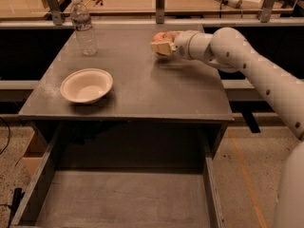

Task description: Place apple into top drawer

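The apple is red-orange and sits between the fingers of my gripper at the far right of the grey tabletop. The gripper is shut on the apple and holds it slightly above the surface, with a shadow below it. My white arm reaches in from the right. The top drawer is pulled open under the front edge of the table, wide and shallow with a bare grey bottom, well in front of and below the gripper.
A white bowl stands on the left of the tabletop. A clear water bottle stands at the far left. A wooden bench with tools runs behind the table. Floor lies to the right of the drawer.
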You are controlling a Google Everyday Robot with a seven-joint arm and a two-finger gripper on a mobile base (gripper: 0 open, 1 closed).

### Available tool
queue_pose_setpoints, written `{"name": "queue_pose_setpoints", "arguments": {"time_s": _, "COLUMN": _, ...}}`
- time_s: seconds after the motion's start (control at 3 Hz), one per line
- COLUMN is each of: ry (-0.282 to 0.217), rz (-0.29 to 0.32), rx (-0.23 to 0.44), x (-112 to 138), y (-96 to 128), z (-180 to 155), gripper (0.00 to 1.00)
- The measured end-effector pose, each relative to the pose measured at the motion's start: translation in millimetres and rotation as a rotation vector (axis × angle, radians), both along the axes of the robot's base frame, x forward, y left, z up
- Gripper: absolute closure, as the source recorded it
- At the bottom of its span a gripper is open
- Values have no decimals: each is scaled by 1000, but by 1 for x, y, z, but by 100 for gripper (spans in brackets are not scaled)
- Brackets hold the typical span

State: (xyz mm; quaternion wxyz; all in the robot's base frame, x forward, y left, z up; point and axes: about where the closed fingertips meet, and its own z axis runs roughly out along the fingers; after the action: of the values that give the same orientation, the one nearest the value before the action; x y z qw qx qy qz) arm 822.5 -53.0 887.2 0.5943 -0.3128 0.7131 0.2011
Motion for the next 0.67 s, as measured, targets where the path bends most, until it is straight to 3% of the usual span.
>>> {"name": "queue_pose_setpoints", "arguments": {"time_s": 0.33, "ry": 20, "rz": 86, "rx": 3, "x": -61, "y": -25, "z": 21, "gripper": 100}}
{"name": "queue_pose_setpoints", "arguments": {"time_s": 0.67, "ry": 105, "rz": 120, "rx": -4, "x": -144, "y": -56, "z": 22, "gripper": 100}}
